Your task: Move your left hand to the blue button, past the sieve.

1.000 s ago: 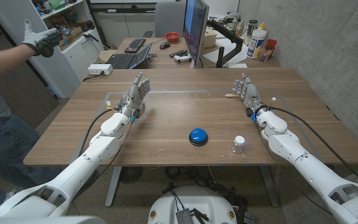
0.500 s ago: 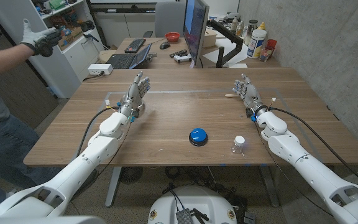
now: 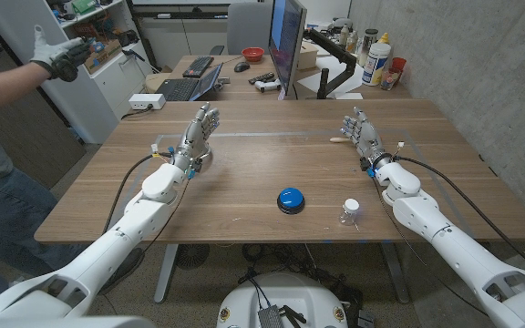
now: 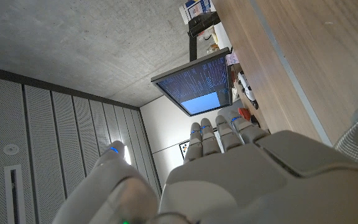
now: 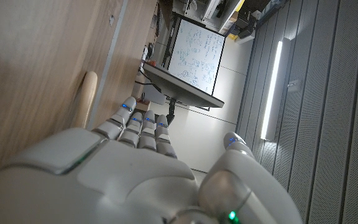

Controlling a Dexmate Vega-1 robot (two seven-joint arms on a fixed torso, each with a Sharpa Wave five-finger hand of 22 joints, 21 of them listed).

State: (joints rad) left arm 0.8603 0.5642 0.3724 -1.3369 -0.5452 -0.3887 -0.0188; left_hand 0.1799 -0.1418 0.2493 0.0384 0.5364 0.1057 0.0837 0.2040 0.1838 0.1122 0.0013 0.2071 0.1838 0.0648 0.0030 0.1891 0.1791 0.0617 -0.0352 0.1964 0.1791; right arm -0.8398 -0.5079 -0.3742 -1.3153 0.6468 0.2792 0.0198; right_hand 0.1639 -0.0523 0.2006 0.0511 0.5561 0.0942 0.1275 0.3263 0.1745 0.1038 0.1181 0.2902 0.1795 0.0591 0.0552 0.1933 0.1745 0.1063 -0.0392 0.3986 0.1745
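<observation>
The blue button sits on a black base on the wooden table, near the front middle. My left hand stands open at the far left of the table, fingers straight and together, holding nothing; it is well back and left of the button. The left wrist view shows the palm of this hand with its fingers stretched out. My right hand stands open at the far right, also empty, and its palm fills the lower part of the right wrist view.
A small clear jar with a white cap stands right of the button. A short wooden stick lies just left of my right hand, also seen as the wooden stick. A person's gloved hand reaches in at the far left. A monitor stands behind the table.
My left forearm has edged slightly to the left, and the hand stays almost where it was. The right arm and the button have not moved.
</observation>
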